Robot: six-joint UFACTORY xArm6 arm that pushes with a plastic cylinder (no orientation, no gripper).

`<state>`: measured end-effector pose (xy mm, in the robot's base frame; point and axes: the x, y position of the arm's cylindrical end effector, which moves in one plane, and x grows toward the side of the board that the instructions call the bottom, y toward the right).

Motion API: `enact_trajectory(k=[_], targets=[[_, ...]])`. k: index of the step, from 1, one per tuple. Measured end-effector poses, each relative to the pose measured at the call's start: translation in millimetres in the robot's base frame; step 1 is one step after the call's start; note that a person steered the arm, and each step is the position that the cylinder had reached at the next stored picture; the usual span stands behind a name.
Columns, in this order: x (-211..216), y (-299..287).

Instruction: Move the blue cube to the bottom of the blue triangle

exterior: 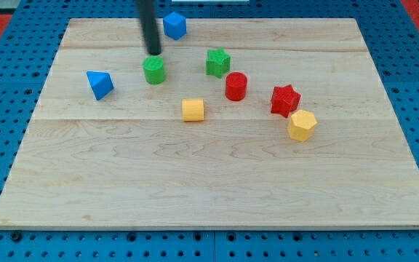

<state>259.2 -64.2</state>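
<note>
The blue cube [174,25] sits near the board's top edge, a little left of centre. The blue triangle [100,84] lies at the left, lower than the cube. My dark rod comes down from the view's top, and my tip [153,53] rests on the board just left of and below the blue cube, directly above the green cylinder [154,70]. The tip touches no block.
A green star-like block [218,62] and a red cylinder [236,86] lie right of centre. A yellow cube [193,110] sits below them. A red star [285,100] and a yellow hexagonal block [302,125] lie at the right. The wooden board [209,182] rests on a blue pegboard.
</note>
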Motion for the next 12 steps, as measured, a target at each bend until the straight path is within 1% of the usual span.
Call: enact_trajectory(k=[1, 2, 3, 4, 5, 6, 7, 8, 9, 10, 11, 12], targets=[[-66, 55], [-45, 17], [-32, -46], [-67, -15], [-38, -52], [42, -101], [7, -72], [-16, -100], [28, -156], [78, -166], [40, -171], [32, -220]])
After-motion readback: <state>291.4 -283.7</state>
